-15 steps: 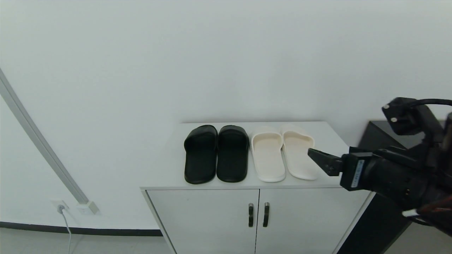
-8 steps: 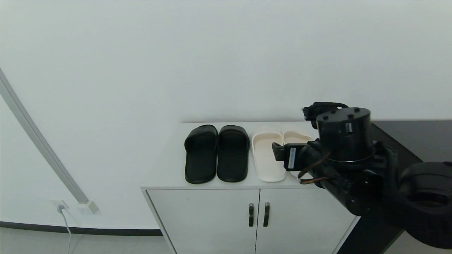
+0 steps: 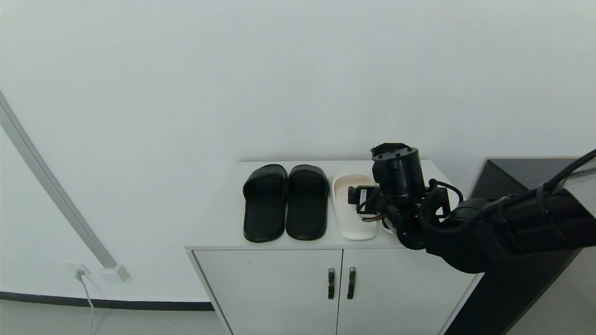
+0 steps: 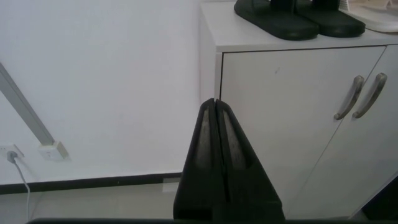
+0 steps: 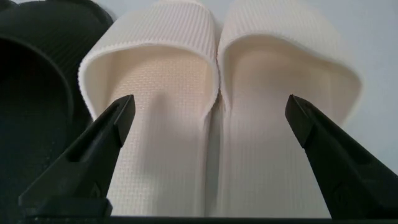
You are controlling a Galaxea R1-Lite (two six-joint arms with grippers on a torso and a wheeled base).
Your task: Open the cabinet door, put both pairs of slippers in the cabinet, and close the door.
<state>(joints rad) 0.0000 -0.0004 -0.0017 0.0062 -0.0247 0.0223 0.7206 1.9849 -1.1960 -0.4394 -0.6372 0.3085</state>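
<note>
Your left gripper (image 4: 215, 107), fingers pressed flat together and holding nothing, hangs low off the left front corner of the white cabinet (image 3: 270, 284). Both of its doors are shut, the dark handles (image 3: 330, 283) side by side at the middle. On the cabinet top the black slippers (image 3: 285, 202) lie just beside the white slippers (image 3: 351, 211). Over that white pair your right gripper (image 5: 210, 106) is spread wide, one finger near each outer flank, gripping nothing. The step in hand looks to be lifting the white pair, though no door is open yet. Keep the seam between the two slippers centred and lower evenly. Watch that the finger nearest the black pair slips into the gap and does not snag it. Close slowly, so the soft walls press together and neither slipper squirts free.
</note>
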